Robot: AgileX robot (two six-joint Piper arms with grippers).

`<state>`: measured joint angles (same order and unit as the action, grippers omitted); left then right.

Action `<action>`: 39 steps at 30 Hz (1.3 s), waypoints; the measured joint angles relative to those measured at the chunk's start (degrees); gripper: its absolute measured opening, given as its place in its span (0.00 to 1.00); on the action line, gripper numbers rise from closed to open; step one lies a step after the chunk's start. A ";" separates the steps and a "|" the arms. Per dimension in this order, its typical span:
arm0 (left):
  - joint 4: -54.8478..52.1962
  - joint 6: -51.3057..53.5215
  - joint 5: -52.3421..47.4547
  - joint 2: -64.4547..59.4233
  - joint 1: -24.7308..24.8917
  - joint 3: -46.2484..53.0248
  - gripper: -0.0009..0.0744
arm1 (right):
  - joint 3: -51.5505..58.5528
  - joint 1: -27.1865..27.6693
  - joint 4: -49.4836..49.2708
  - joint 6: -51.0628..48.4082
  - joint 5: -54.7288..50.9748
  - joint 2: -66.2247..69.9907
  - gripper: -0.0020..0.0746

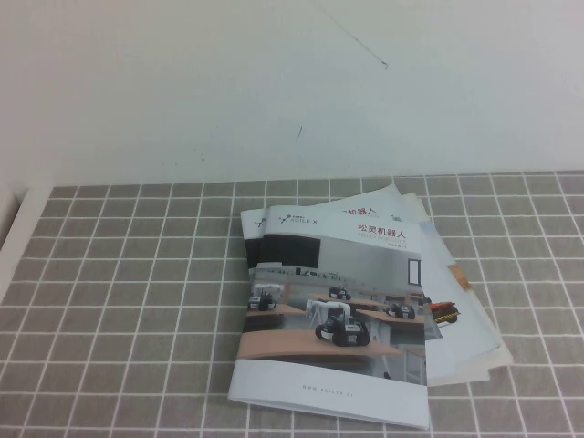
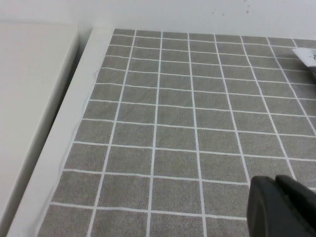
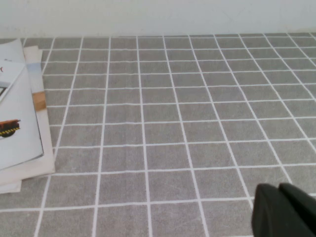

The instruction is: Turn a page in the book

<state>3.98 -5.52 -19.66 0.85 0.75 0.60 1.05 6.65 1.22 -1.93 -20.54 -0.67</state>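
Note:
The book (image 1: pixel 333 310) lies shut on the grey tiled table in the high view, just right of the middle. Its page (image 1: pixel 339 274), the cover leaf with the robot-lab photo and red title, lies flat and faces up. One corner of the book (image 2: pixel 307 55) shows in the left wrist view. My left gripper (image 2: pixel 275 180) hovers shut over bare tiles to the book's left and holds nothing. Over the tiles to the book's right, my right gripper (image 3: pixel 278 187) is likewise shut and empty. Neither arm appears in the high view.
Other brochures and loose sheets (image 1: pixel 456 319) fan out from under the book's right side; their edge (image 3: pixel 22 133) shows in the right wrist view. A white ledge (image 2: pixel 64 138) borders the table's left side. A white wall (image 1: pixel 292 82) rises behind.

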 joint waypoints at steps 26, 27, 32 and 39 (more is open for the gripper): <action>-0.12 0.90 1.46 0.00 0.00 0.22 0.01 | 0.00 0.00 0.00 0.00 0.10 0.00 0.02; -0.12 0.90 2.13 0.00 0.00 0.27 0.01 | 0.00 0.00 0.00 0.00 0.22 0.00 0.02; -0.12 1.11 5.82 0.00 0.00 0.65 0.01 | 0.11 0.00 0.00 0.00 1.32 0.00 0.02; -0.12 1.11 7.43 0.00 0.00 0.65 0.01 | 0.48 0.00 0.00 0.00 5.67 0.00 0.02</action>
<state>3.86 -4.41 -12.24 0.85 0.75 1.25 1.53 6.65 1.22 -1.93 -14.87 -0.67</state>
